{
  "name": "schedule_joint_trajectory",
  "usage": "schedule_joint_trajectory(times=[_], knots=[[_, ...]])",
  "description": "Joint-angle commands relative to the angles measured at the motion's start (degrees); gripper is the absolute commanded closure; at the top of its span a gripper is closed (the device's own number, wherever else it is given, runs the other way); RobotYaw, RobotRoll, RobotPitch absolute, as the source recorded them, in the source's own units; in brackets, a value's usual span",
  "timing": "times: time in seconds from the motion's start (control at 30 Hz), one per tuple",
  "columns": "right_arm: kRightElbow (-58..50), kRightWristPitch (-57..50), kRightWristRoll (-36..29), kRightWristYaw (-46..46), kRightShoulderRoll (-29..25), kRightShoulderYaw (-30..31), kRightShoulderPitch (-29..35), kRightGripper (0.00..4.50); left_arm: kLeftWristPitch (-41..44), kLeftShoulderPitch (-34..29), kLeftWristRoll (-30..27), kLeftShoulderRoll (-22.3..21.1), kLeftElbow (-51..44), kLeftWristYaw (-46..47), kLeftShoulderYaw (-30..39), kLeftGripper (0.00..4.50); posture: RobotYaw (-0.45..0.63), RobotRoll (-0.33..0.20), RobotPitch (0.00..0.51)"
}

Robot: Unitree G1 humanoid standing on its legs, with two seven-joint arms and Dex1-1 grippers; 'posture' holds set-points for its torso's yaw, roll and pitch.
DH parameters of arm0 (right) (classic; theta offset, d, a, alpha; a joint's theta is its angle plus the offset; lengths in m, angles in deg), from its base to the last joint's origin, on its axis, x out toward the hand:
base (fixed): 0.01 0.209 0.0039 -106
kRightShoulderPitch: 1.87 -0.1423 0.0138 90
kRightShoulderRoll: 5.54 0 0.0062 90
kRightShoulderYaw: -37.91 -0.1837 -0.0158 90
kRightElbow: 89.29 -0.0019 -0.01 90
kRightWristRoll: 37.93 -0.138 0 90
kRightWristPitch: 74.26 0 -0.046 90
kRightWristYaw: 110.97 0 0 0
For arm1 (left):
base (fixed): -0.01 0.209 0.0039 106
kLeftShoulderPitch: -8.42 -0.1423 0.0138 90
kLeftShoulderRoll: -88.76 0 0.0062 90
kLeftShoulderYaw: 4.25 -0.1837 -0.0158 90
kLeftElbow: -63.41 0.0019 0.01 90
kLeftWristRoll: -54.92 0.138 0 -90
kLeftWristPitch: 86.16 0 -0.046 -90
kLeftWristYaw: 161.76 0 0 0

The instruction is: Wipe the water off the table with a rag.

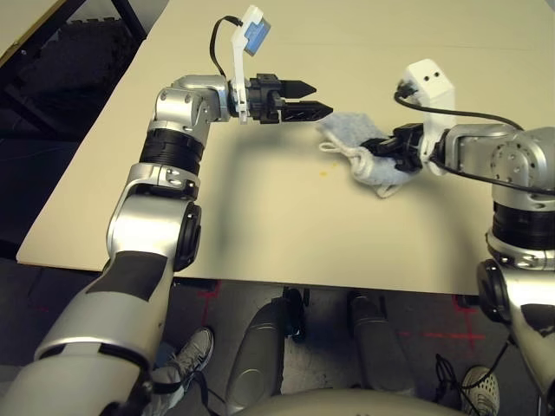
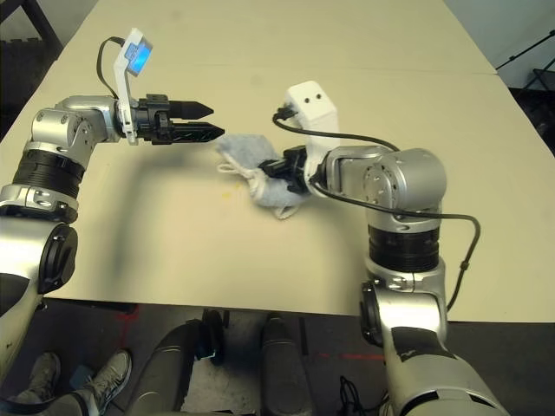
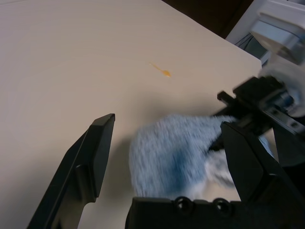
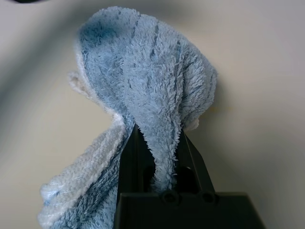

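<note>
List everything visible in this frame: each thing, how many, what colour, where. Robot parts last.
table: one, cream-beige top, fills the scene.
rag: one, light blue-grey with whitish hem, bunched on the table right of centre, pinched by the right gripper.
water: a small yellow-orange speck on the table, just nearside of the rag.
left gripper: one, black fingers open, above the table, pointing at the rag.
right gripper: one, black, shut on the rag.

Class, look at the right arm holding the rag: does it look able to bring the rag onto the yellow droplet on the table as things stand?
Probably yes. The right gripper is shut on the rag, the droplet lies just beside it on bare table, and the left gripper is close by, just left of the rag.
</note>
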Motion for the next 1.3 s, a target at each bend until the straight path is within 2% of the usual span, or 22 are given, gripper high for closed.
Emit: schedule_joint_trajectory(times=[0.03, 0.37, 0.53, 0.7, 0.93, 1.3], knots=[[-3.39, -3.25, -1.81, -1.31, 2.95, -0.56, -0.57, 4.3, -1.01, -0.97, 0.9, -0.19, 0.69, -0.37, -0.89, 0.0, -0.16, 0.0, 0.254], [1.17, -2.39, 0.96, -7.54, 10.1, -3.76, 3.09, 4.3, -2.44, -1.63, 2.66, -0.08, 1.34, -0.53, -2.65, 0.0, -0.16, 0.0, 0.261], [3.92, -1.06, 1.51, -8.37, 10.15, -3.07, 4.08, 4.3, -2.58, -1.84, 3.29, -0.12, 0.95, -0.71, -3.32, 0.0, -0.17, 0.0, 0.263], [7.73, 2.71, 3.31, -8.6, 6.58, -1.28, 5.72, 4.3, -2.18, -1.9, 3.46, -0.03, 0.22, -0.78, -3.71, 0.0, -0.17, 0.0, 0.265], [15.71, 12.03, 7.58, -8.79, -3.67, 1.8, 5.34, 4.3, -1.17, -2.42, 3.35, 0.13, -1.28, -0.83, -4.23, 0.0, -0.18, 0.0, 0.267], [26.53, 20.07, 11.04, -9.5, -9.53, 0.28, 0.99, 4.3, 0.61, -4.12, 3.54, 0.41, -4.37, -1.11, -5.56, 0.0, -0.19, 0.0, 0.265]])
